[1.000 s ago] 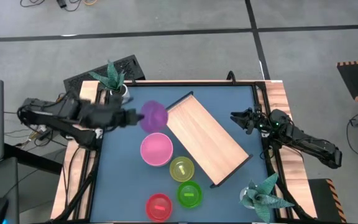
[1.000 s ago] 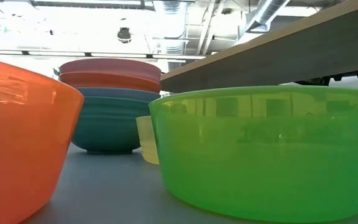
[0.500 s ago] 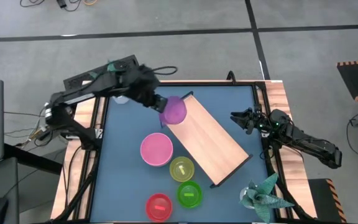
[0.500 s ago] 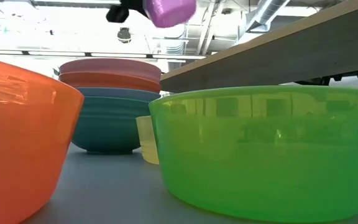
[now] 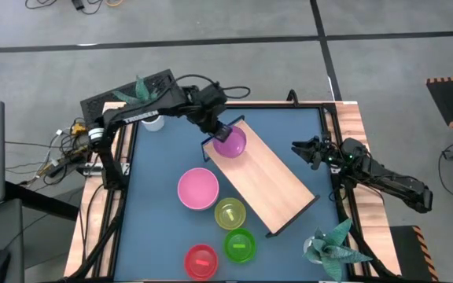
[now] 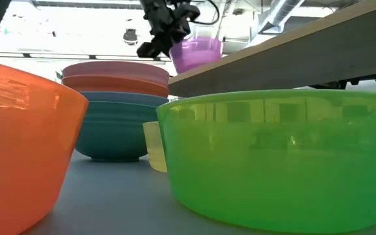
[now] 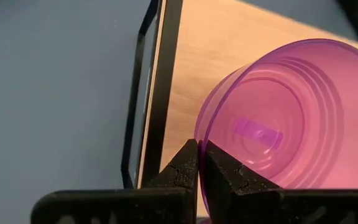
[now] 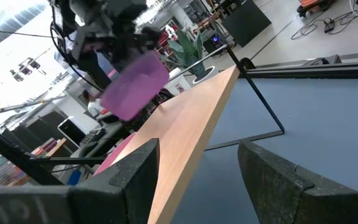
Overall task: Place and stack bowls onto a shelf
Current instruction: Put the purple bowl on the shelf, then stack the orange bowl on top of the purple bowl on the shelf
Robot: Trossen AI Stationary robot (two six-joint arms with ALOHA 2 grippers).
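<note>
My left gripper (image 5: 215, 132) is shut on a small purple bowl (image 5: 230, 144) over the far left end of the light wooden shelf (image 5: 267, 182). The bowl is tilted in the low view (image 6: 196, 53) and in the right wrist view (image 8: 135, 87). A pink bowl (image 5: 197, 189), a small yellow-green bowl (image 5: 230, 213), a green bowl (image 5: 240, 245) and a red bowl (image 5: 201, 261) stand on the blue tabletop near the shelf's left side. My right gripper (image 5: 301, 149) is open and empty at the table's right edge. My left gripper pinches the purple bowl's rim (image 7: 199, 138) between its two fingers, one finger inside the wall and one outside. The fingers slant down from the table's far left. The bowl is tilted, its opening toward the gripper, just over the shelf's far end; whether it touches the board I cannot tell.
A potted plant (image 5: 143, 98) stands at the table's far left corner and another (image 5: 333, 245) at the near right corner. In the low view the pink bowl (image 6: 116, 77) sits in a teal bowl (image 6: 113, 134). Most of the shelf board is bare.
My left gripper has carried the purple bowl from near the table's left edge toward the right, over the shelf's far left end, and has come down toward the board. The bowl has stayed in the shut fingers. My right arm has kept still.
</note>
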